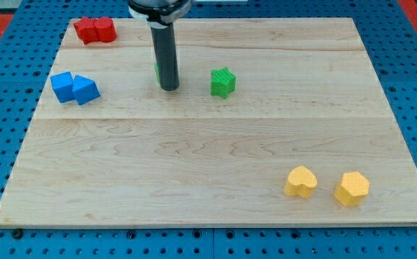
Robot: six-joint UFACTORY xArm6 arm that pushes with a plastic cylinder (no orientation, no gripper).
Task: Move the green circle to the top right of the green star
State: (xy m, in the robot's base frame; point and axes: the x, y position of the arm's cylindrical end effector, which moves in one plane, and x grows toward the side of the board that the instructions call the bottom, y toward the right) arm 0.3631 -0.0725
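My tip (169, 88) rests on the wooden worktop (216, 165) in the upper left part of the view, at the end of a straight dark rod; there are no jaws on this arm, so nothing is apart, together or clamped. The green circle (157, 70) is almost wholly hidden behind the rod: only a thin green sliver shows at the rod's left edge, so its shape cannot be made out here. The green star (223, 82) stands to the view's right of my tip, near it but apart. At the view's top left two red blocks (95, 30) sit touching each other. Below them, at the left edge, two blue blocks (75, 88) sit side by side. At the view's bottom right a yellow heart (300, 182) and a yellow hexagon (351, 188) lie near each other, apart
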